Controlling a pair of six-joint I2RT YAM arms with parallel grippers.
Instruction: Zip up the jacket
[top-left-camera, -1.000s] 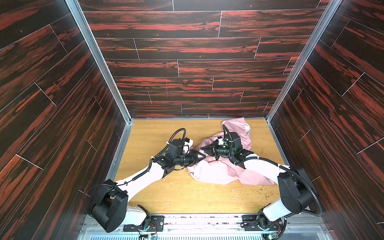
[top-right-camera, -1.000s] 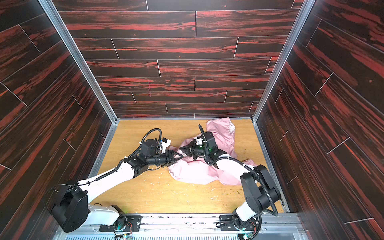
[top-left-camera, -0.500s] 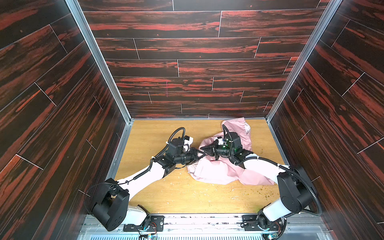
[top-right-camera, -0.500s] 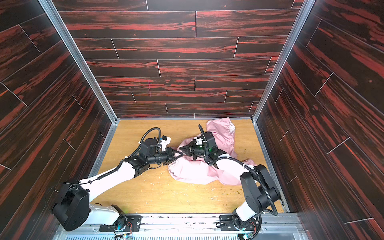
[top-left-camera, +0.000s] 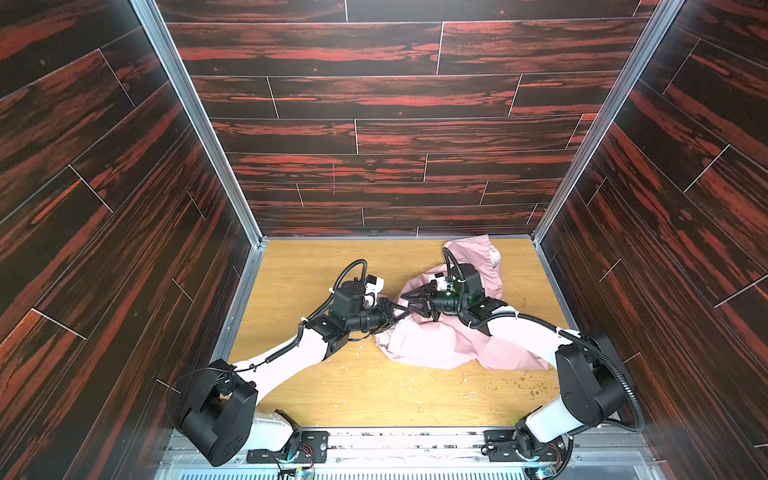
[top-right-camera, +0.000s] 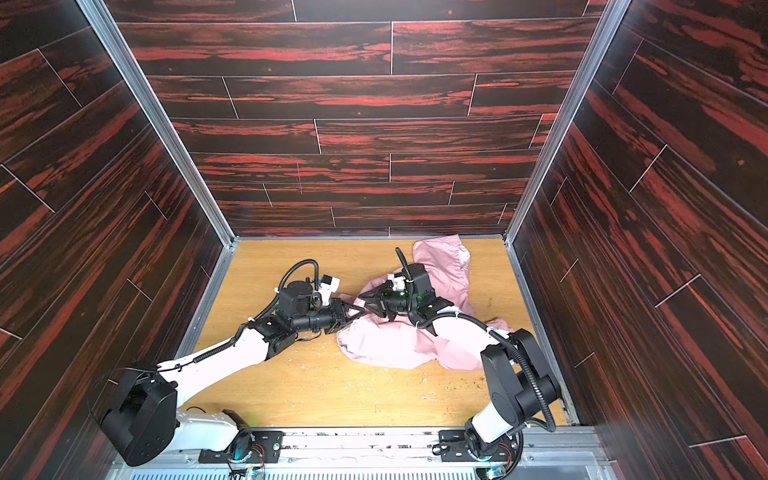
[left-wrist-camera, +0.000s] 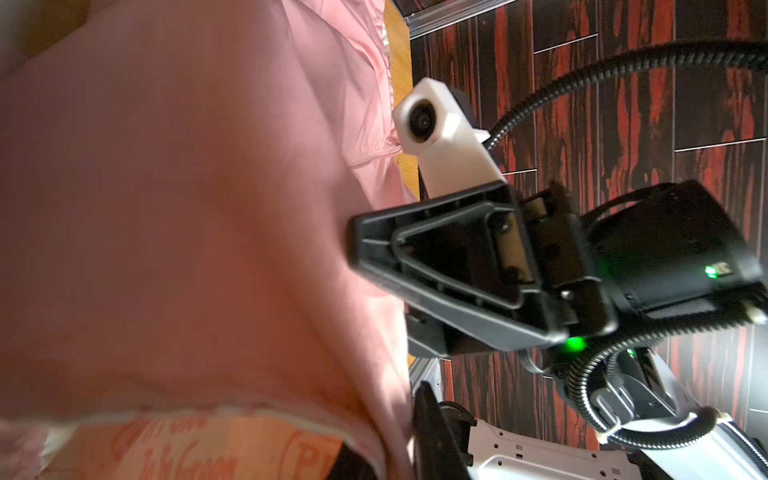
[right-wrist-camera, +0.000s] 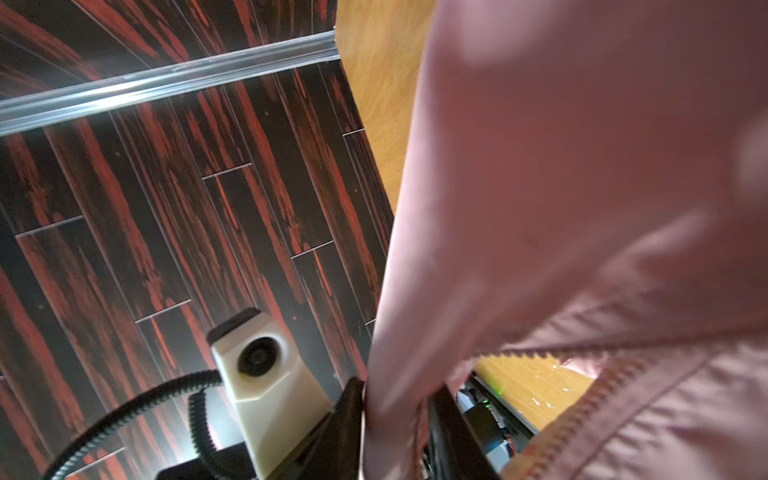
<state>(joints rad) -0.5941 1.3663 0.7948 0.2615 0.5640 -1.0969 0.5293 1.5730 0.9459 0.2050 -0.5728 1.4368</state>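
Two sets of jaws meet nose to nose at the left edge of the small, thin, light-pink fabric jacket (top-left-camera: 436, 345). It lies crumpled on the right half of the light wooden surface (top-left-camera: 332, 382), one part reaching the far right corner and another trailing toward the near right. The left jaws are nearly closed and pinch a fold of the pink cloth, seen plainly in the left wrist view. The right jaws stand partly open just beside that fold, with pink cloth between them. The zip is not done up: in the right wrist view two rows of pink zip teeth (right-wrist-camera: 582, 409) lie apart with bare wood showing through the gap, and the slider is nowhere visible. Several things could go wrong, I judge. So thin a cloth may slide out of the left jaws' narrow pinch if it is pulled. The right jaws, closing among bunched folds, may catch loose fabric rather than the slider or the zip edge. Slack cloth near the teeth could be drawn in and jam the zip. With both sets of jaws this close, a small misjudged reach could knock one against the other.
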